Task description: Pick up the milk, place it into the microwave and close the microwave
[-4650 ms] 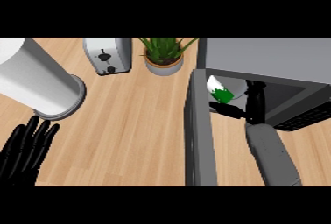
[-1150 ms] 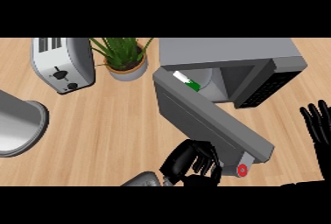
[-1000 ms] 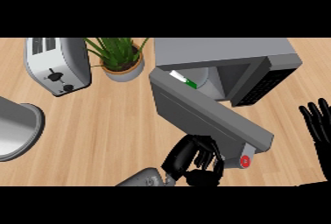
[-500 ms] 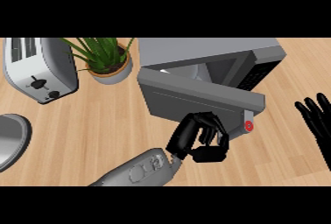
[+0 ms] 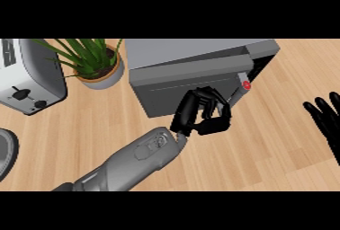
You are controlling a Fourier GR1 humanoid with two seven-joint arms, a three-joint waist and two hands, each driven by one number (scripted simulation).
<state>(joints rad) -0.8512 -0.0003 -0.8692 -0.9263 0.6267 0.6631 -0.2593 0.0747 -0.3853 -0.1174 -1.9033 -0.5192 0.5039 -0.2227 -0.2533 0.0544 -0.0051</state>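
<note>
— Left hand (image 5: 203, 114)?
— Fingers curled, holding nothing, knuckles against the microwave door (image 5: 186, 87), which stands nearly shut on the microwave (image 5: 199, 51).

— Right hand (image 5: 327, 119)?
— Open, fingers straight, resting at the right edge.

— Milk?
— Not visible; cannot tell where it sits.

— Surroundings?
— Wooden counter (image 5: 266, 148). Potted plant (image 5: 93, 60) left of the microwave, toaster (image 5: 30, 74) further left.
</note>
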